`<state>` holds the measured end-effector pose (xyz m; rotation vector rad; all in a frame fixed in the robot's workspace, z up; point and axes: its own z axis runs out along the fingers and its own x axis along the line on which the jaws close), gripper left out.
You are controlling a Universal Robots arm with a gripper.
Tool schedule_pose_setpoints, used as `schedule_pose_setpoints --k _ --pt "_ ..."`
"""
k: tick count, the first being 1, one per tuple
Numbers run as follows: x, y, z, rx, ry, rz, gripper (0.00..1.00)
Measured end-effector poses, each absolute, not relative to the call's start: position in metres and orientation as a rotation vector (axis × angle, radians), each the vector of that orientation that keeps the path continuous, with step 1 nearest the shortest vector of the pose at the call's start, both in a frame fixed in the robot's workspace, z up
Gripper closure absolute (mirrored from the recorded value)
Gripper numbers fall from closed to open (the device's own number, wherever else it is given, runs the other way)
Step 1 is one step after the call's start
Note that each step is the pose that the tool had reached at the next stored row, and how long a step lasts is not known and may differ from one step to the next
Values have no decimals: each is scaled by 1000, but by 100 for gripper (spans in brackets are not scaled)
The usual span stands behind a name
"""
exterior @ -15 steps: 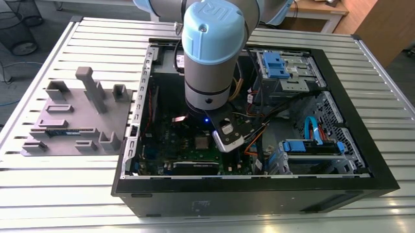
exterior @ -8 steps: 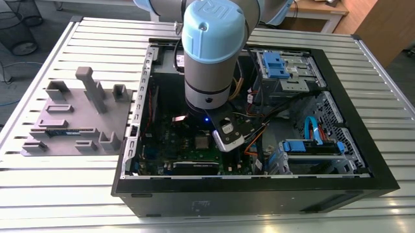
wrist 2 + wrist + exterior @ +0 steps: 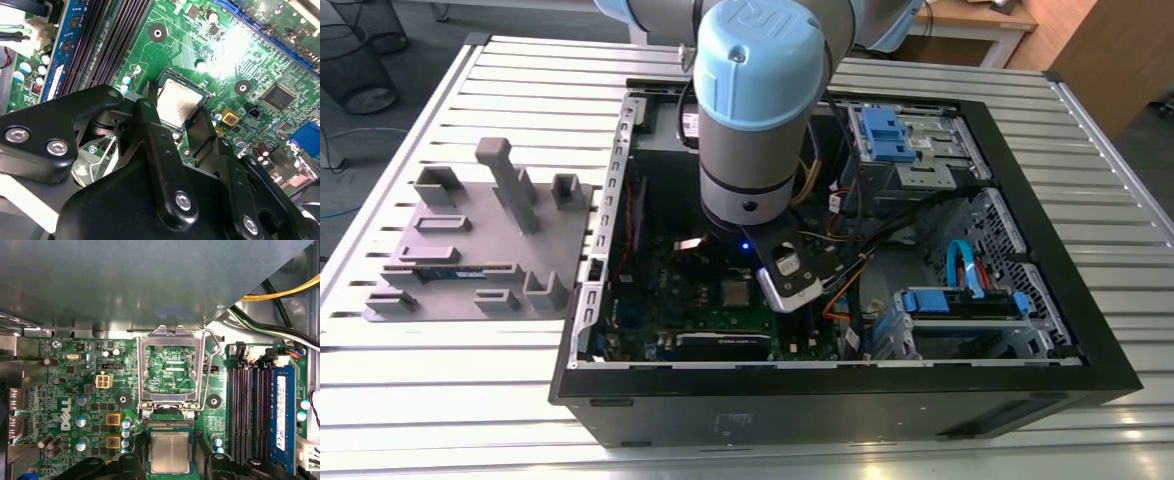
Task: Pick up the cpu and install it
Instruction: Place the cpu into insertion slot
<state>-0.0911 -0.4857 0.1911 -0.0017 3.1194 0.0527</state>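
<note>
Inside the pincer (image 3: 176, 109) sits the cpu (image 3: 178, 101); grasped or released, cannot tell

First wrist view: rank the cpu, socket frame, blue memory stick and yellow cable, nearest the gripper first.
1. Square silver-topped cpu, right at the gripper.
2. Silver metal socket frame, open, just beyond the cpu.
3. Long blue memory stick, seated off to one side.
4. Yellow cable, past the memory stick, farthest.
</note>
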Motion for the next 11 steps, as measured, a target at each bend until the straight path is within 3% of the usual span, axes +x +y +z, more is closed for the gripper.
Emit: schedule_pose_setpoints --k 11 --pt "-94 -486 190 31 3118 56 52"
